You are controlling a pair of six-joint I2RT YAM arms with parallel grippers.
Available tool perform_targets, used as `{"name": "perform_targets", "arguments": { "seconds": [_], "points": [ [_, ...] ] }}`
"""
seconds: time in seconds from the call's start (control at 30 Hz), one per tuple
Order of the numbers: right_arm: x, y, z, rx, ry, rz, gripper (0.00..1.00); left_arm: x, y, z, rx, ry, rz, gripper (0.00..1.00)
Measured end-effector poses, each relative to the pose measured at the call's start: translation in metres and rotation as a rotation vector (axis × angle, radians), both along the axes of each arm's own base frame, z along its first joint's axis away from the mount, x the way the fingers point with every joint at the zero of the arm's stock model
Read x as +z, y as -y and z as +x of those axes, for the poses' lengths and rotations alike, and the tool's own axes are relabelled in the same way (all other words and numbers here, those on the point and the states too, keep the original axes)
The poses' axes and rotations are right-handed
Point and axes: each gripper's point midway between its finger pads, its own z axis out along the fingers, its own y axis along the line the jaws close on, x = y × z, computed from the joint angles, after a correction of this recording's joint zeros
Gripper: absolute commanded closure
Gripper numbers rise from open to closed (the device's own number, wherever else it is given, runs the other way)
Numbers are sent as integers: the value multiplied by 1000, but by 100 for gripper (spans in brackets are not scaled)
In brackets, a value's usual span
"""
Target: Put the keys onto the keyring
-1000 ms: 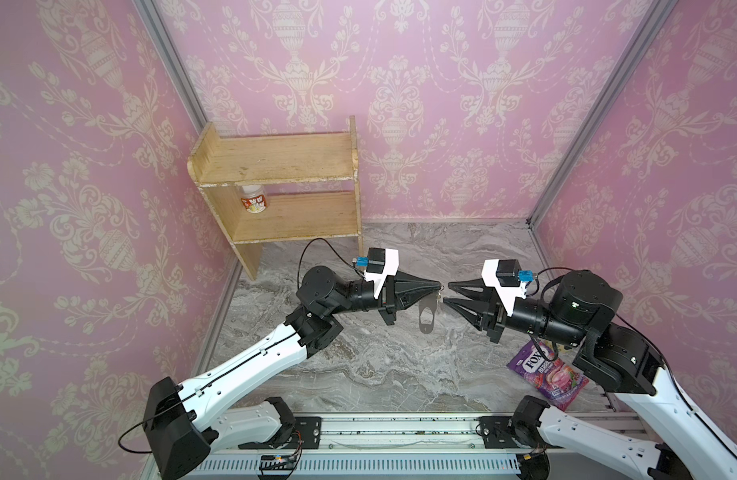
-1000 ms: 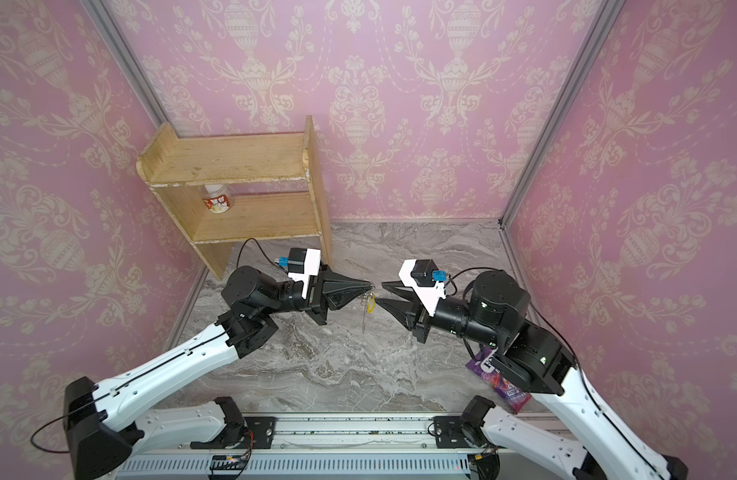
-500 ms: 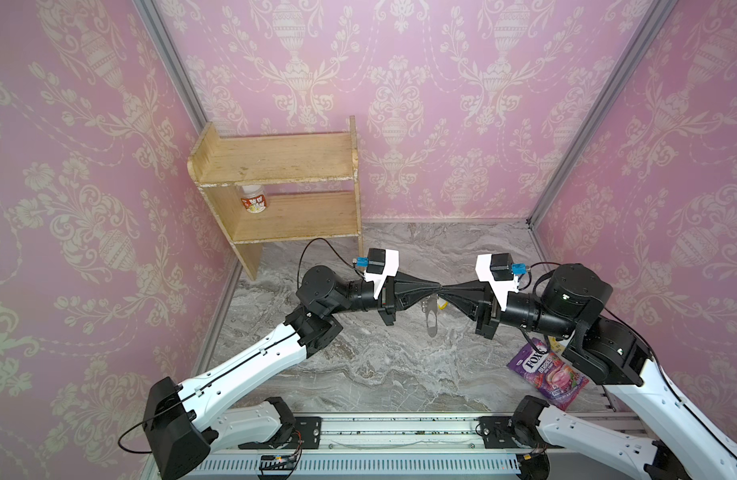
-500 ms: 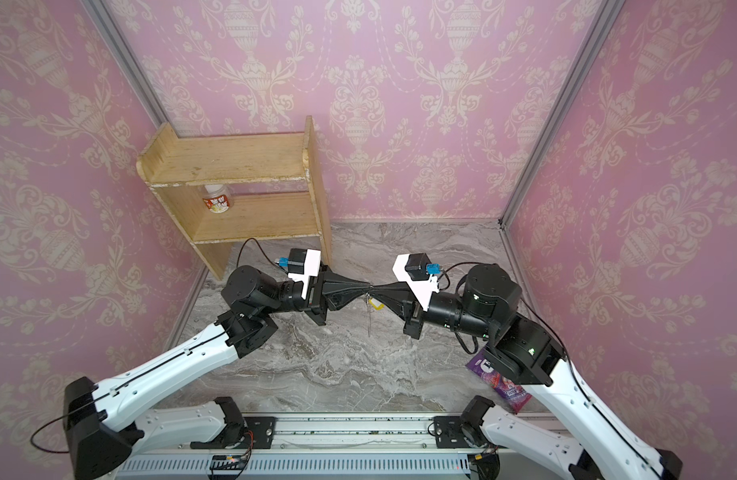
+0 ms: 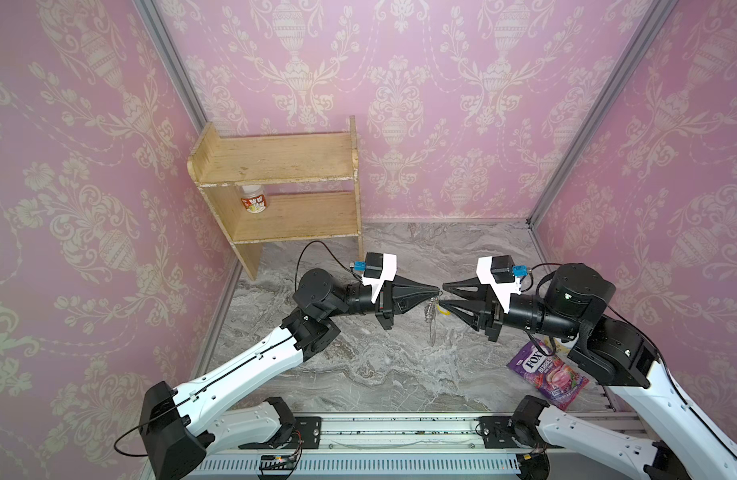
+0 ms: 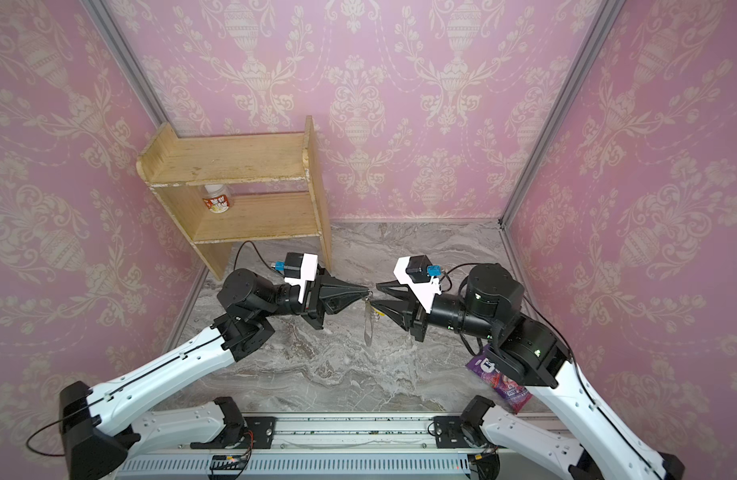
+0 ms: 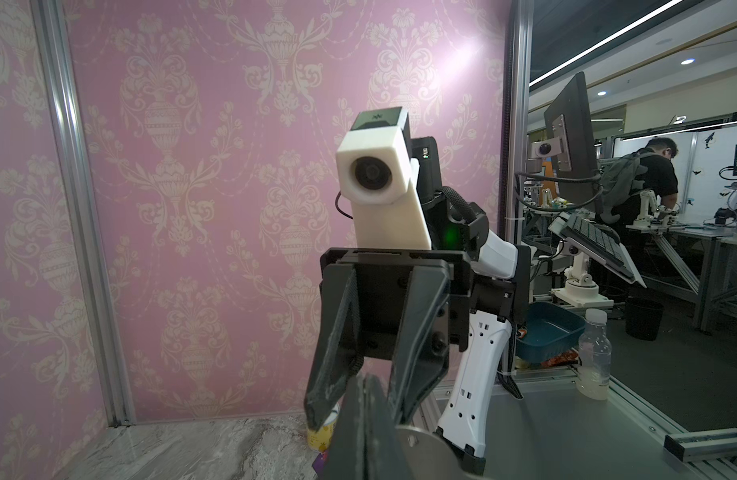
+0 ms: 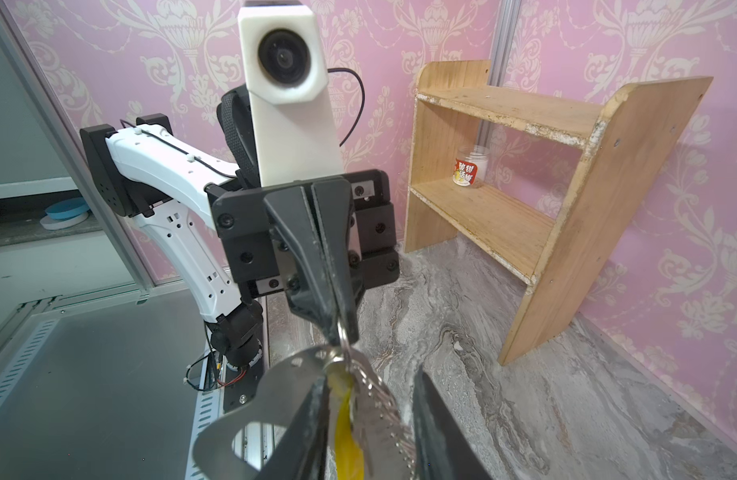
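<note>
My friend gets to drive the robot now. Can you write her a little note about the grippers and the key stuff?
Left gripper: shut on one silver ring of the keyring, which hangs below it, above the table.
Right gripper: open, gripping nothing, its fingers either side of the hanging rings.
Keys: hanging among the rings, between the right gripper's fingers.
Done: keyring lifted, keys up at it.
Left: cannot tell whether the key is threaded onto a ring; check, and thread it if not.
</note>
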Motion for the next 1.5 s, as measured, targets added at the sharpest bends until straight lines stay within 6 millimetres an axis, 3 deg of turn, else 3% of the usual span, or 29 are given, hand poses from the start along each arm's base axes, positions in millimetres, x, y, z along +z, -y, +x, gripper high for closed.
{"name": "perform_targets", "arguments": {
  "seconds": [0.17,0.33,0.47,0.63,0.77,0.9,1.27,1.37,1.5],
  "points": [
    [-4,3,-7,16,-9,5,57,3,-2,-2,0,6,-7,100],
    [-12,-2,-10,48,-46,6,61,3,-2,-2,0,6,-7,100],
    [-22,-6,-10,62,-82,11,72,3,-2,-2,1,9,-7,100],
    [-39,-9,-8,68,-130,-1,76,2,-2,-2,2,7,-2,100],
    [-39,-9,-8,65,-137,4,93,0,-1,-1,3,4,3,100],
    [-35,-8,-8,62,-129,19,100,0,-1,-1,3,4,4,100],
    [-37,-3,-6,34,-120,-18,100,-5,-1,0,17,12,26,100],
    [-28,2,-10,27,-96,-25,100,-2,-4,-2,22,23,22,100],
    [-21,3,-13,36,-81,-12,82,-1,-4,-3,21,25,18,100]
  ]
}}
